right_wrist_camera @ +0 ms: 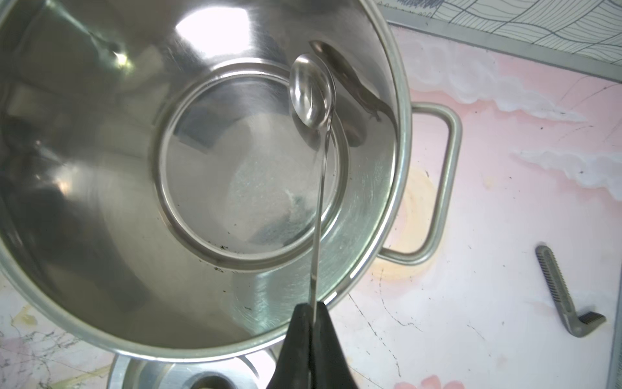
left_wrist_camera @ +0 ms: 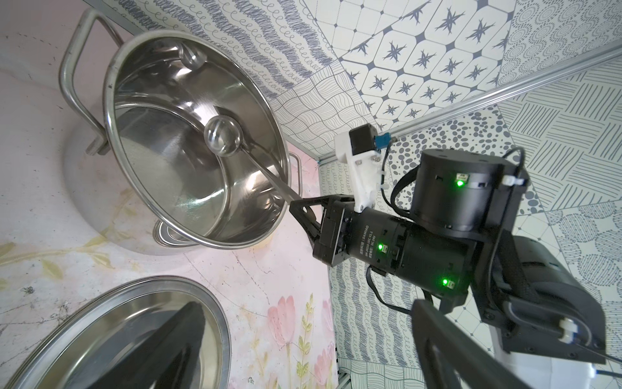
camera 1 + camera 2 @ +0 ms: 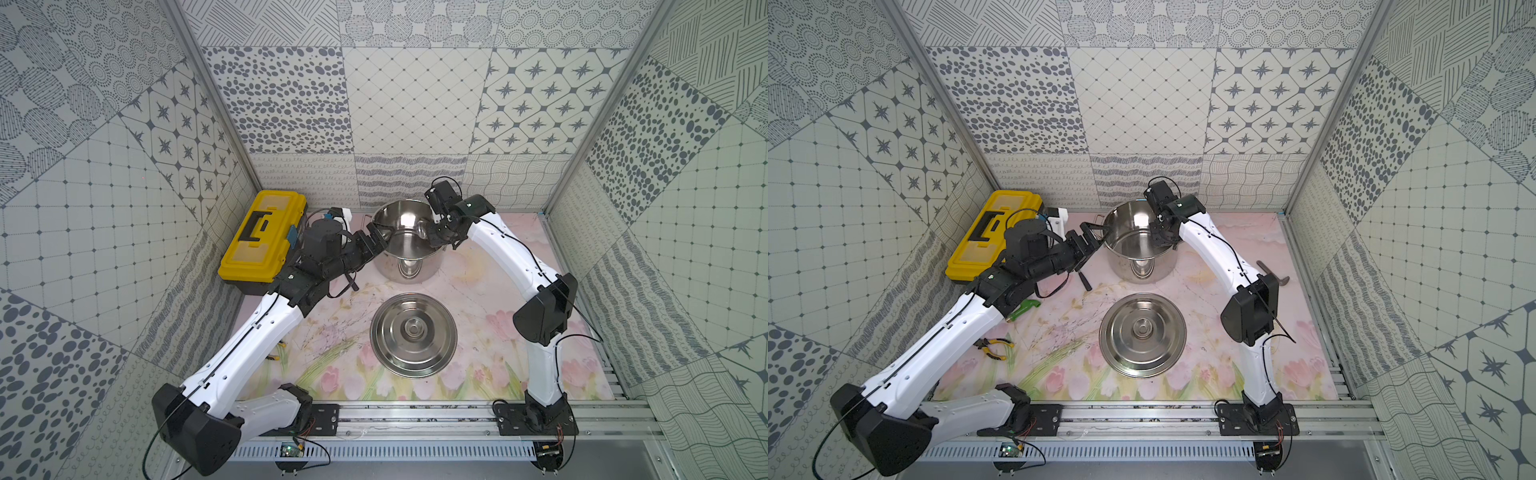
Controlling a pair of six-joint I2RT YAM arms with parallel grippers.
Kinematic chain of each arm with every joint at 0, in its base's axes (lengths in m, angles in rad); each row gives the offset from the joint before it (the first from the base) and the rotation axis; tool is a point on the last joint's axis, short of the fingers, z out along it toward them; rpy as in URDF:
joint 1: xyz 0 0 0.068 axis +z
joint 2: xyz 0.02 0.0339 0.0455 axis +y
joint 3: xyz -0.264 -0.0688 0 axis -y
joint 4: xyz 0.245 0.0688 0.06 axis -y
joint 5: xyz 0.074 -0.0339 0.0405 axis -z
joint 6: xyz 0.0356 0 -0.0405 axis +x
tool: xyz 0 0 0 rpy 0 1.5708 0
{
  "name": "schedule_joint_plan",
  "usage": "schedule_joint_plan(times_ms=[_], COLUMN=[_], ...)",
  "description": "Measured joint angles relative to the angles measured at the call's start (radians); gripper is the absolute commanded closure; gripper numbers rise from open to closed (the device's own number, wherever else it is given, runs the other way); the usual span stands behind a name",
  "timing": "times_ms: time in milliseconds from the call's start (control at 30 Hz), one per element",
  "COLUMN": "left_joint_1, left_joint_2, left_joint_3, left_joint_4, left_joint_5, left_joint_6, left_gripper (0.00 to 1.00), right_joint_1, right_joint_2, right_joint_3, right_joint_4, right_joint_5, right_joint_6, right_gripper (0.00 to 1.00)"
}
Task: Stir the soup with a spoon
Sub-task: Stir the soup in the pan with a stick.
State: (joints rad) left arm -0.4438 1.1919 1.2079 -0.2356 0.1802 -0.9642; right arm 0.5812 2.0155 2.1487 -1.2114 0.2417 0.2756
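Nearest, along the front edge, an aluminium rail with both arm bases bolted on. Far left on the counter, a closed yellow toolbox with a black handle. Just right of it, the left pincer, spread wide, gripping nothing, just beside the left rim of the pot and near its loop handle. Cannot tell whether touching that rim. In the middle, toward the back wall, the steel pot itself, upright, uncovered, shiny inside. In front of it and apart, the round lid, flat on the counter, knob at its centre. At the pot's right rim, the right pincer, clamped tight on the top end of the ladle. Thin handle slanting down over the rim into the pot; small round bowl inside, close to the wall on that side and low toward the floor; cannot tell whether touching. Further right on the counter, well apart from the pot, a grey ridged metal piece with a bent end.
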Motion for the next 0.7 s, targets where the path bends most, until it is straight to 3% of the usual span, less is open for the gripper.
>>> schedule_joint_plan(times_ms=[267,467,700], left_joint_1=[0.000,0.001,0.001], left_joint_2=[0.008,0.011,0.008], left_joint_3=[0.013,0.017,0.017], left_joint_4=[0.000,0.000,0.000], left_joint_5=[0.000,0.000,0.000], left_joint_6=[0.000,0.000,0.000], left_gripper=[0.00,0.01,0.01], right_joint_1=[0.011,0.067,0.125], right_joint_2=[-0.137,-0.147,-0.052], right_joint_3=[-0.118,-0.124,0.027], right_joint_4=[-0.004,-0.002,-0.011], right_joint_5=[-0.035,-0.088,-0.111], right_joint_6=[-0.022,-0.013,0.010], right_gripper=[1.00,1.00,1.00])
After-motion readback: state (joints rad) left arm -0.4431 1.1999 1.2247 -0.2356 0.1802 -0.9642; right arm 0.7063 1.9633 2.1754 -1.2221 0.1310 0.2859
